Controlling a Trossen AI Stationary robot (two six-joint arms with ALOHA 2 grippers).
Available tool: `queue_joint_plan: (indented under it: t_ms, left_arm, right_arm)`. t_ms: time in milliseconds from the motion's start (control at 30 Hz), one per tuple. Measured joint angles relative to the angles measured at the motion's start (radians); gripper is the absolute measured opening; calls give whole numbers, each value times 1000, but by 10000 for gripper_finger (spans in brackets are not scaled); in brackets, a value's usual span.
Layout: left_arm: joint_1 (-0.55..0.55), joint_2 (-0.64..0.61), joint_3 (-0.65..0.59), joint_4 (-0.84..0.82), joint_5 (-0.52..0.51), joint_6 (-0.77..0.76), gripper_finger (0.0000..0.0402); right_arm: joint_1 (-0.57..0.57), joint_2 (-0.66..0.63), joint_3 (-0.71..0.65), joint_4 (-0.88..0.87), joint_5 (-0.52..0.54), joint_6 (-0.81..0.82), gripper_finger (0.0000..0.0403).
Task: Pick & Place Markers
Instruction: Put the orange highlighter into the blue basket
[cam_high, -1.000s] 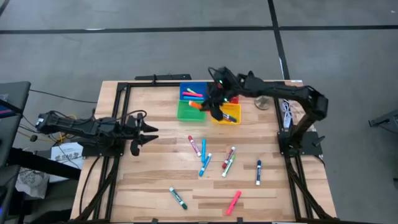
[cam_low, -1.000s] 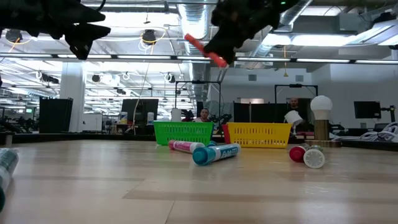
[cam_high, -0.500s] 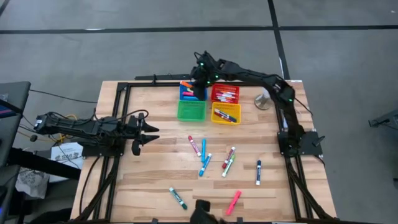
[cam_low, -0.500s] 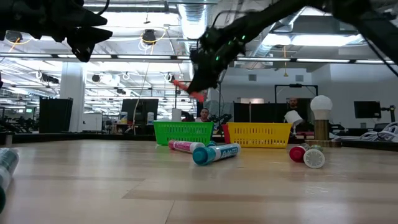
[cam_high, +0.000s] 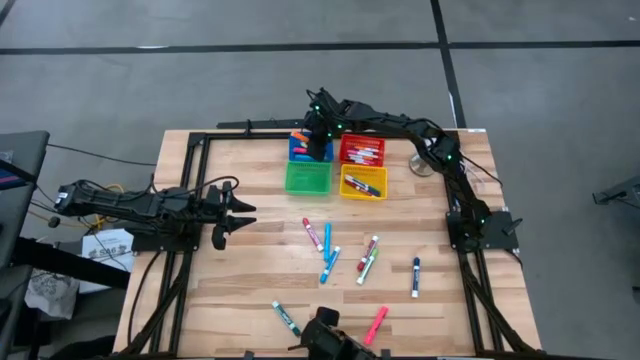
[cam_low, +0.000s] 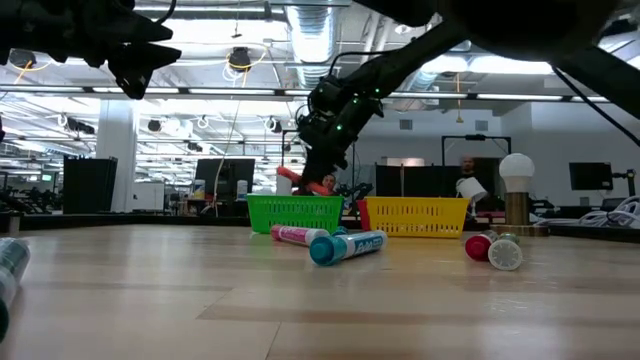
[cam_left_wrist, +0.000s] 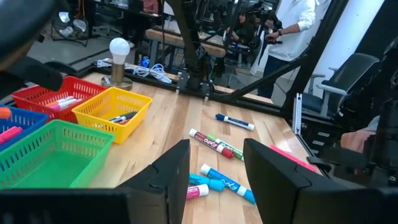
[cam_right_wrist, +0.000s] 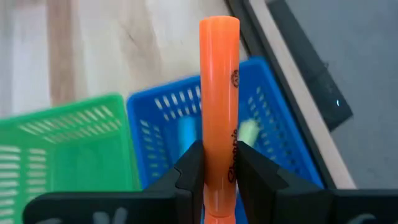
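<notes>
My right gripper (cam_high: 318, 140) reaches over the blue bin (cam_high: 300, 152) at the table's far side, shut on an orange marker (cam_right_wrist: 219, 93). In the low view that marker (cam_low: 288, 177) slants down below the gripper (cam_low: 318, 135). Green (cam_high: 307, 178), red (cam_high: 362, 150) and yellow (cam_high: 364, 184) bins stand beside the blue one. Several markers lie flat on the table's middle, among them a red one (cam_high: 314, 234), a blue one (cam_high: 416, 277) and a pink one (cam_high: 376, 325). My left gripper (cam_high: 240, 215) waits open at the left edge. My right gripper pinches the orange marker's barrel (cam_right_wrist: 219, 163) between its two fingers (cam_right_wrist: 189, 171), one on each side. The marker runs across the fingers and sticks out on both sides of the gripper. It comes slanting down from the table's right and is lifted clear above the blue bin (cam_right_wrist: 273, 124).
A small lamp with a round bulb (cam_high: 422, 160) stands right of the red bin. A black frame rail (cam_high: 190, 190) runs around the table's edges. A dark object (cam_high: 335, 343) sits at the near edge. Bare wood lies between the left gripper and the loose markers.
My right gripper has gone from above the green and yellow bins toward the far left, over the blue bin, sinking and tipping further down. The orange marker has stayed in its hold. A dark object has come in at the table's near edge.
</notes>
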Motion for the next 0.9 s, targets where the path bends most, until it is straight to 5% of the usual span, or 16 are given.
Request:
queue_joint_plan:
  t_ms: [900]
  left_arm:
    - [0,0,0,1,3,0,149]
  right_arm:
    - [-20,45,-2,-20,13,27,68]
